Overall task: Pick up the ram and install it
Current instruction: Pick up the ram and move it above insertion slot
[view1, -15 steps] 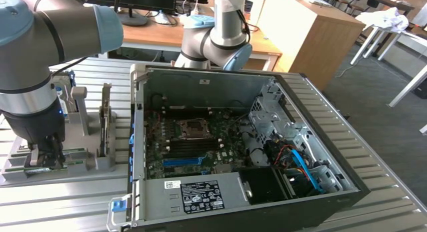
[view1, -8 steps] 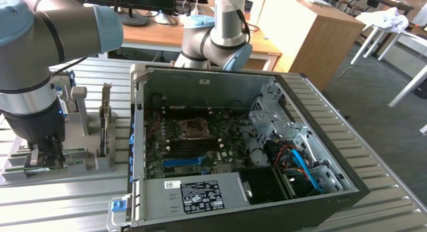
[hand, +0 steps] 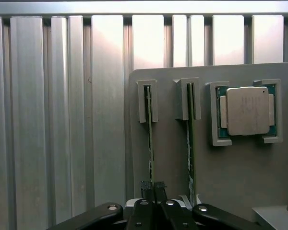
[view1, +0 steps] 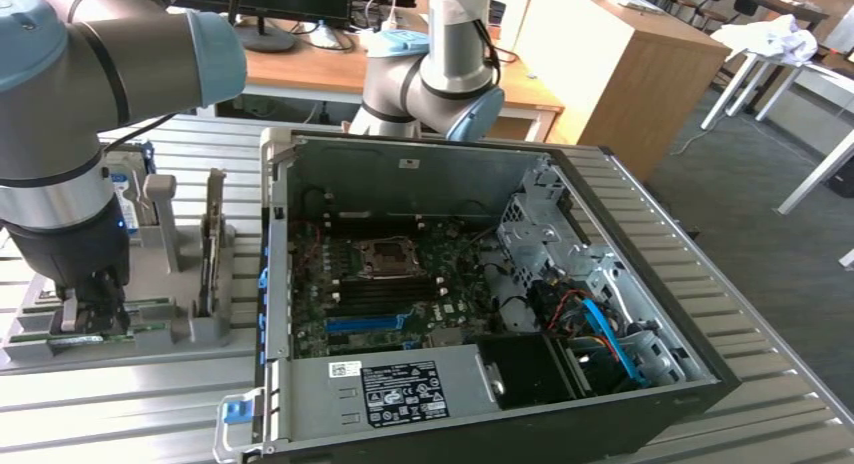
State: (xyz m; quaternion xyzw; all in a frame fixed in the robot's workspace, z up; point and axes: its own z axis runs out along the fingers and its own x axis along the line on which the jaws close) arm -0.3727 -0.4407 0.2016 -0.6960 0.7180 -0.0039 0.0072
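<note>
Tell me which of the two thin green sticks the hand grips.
The thin green memory stick farther from the square silver processor chip; the hand pinches it.

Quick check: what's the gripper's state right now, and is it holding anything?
The gripper: closed on the ram, which stands on edge in its slot in the grey holder.

table (hand: 48,120): ribbed bare metal, satin sheen
holder (hand: 173,158): matt grey plastic, smooth
processor chip (hand: 247,110): brushed silver metal lid
ram (hand: 149,134): green circuit board, dull
computer case (view1: 400,179): bare grey sheet metal inside
</note>
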